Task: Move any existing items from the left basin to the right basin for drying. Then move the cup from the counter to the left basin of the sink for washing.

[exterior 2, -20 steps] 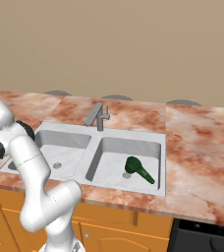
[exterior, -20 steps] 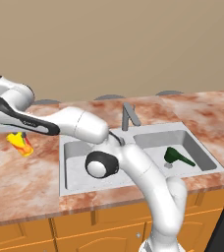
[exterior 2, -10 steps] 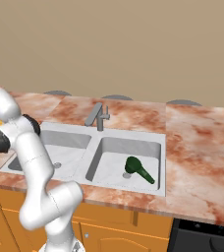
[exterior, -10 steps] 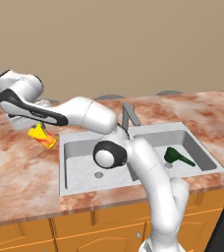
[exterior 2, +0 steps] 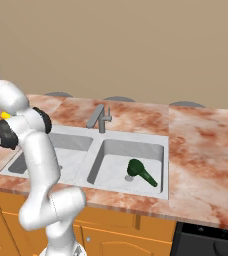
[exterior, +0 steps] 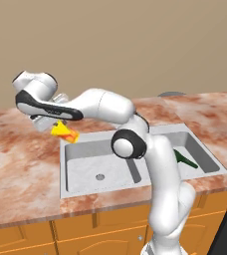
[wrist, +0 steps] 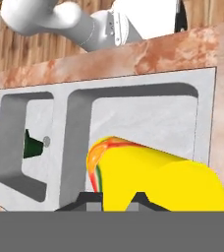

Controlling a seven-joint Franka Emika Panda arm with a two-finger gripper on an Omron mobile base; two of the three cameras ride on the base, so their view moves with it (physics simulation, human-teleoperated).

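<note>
Pincer: the pincer (exterior: 56,125) is pinched on the cup, held in the air over the back left corner of the sink; in the hand view its dark tips (wrist: 115,199) sit at the cup's near side.
Cup: the yellow cup (exterior: 64,131) with a red-orange mark is tilted, lifted clear of the table, just above the sink's rim by the left basin; in the hand view the cup (wrist: 153,174) lies on its side across the lower middle, with the left basin behind it.
Left basin: the squarish grey bowl (exterior: 85,159) shows its round drain (exterior: 100,177) on the floor.
Right basin: the other bowl (exterior 2: 141,152) holds the dark green utensil (exterior 2: 141,171), lying on the floor with its round head near the drain and its handle pointing towards the front right.
Faucet: the grey angular faucet (exterior 2: 100,118) stands at the middle back of the sink.
Table: reddish-brown and cream marbled stone (exterior 2: 201,150) over orange cabinets (exterior: 85,226).
</note>
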